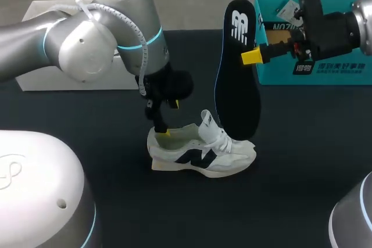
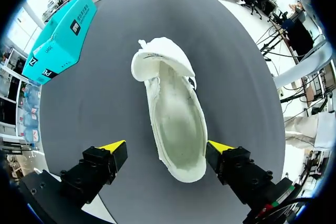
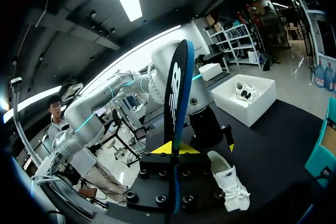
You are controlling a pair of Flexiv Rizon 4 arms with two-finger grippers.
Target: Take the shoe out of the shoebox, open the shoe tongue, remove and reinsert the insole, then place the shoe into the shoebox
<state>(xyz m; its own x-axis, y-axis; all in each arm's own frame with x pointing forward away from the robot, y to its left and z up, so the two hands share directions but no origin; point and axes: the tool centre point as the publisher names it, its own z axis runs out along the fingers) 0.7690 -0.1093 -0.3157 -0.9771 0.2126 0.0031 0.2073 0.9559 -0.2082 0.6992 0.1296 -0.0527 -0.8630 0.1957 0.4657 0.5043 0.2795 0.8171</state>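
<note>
A white sneaker [image 1: 203, 152] lies on its sole on the black table [image 1: 302, 161], with its tongue pulled up and its inside bare. My left gripper [image 1: 163, 130] hangs open over the heel. In the left wrist view its fingers [image 2: 113, 152] stand on either side of the sneaker [image 2: 176, 124], clear of it. My right gripper [image 1: 253, 56] is shut on the black insole [image 1: 235, 74], which hangs upright above the sneaker's toe. In the right wrist view the insole [image 3: 176, 98] stands edge-on between the tips of the right gripper [image 3: 175, 148], and the sneaker [image 3: 231, 179] lies beyond it.
The teal shoebox [image 1: 314, 45] stands at the back right, behind my right gripper; it also shows in the left wrist view [image 2: 63, 38]. A white box [image 1: 75, 50] sits at the back left, seen with a shoe inside in the right wrist view [image 3: 247, 95].
</note>
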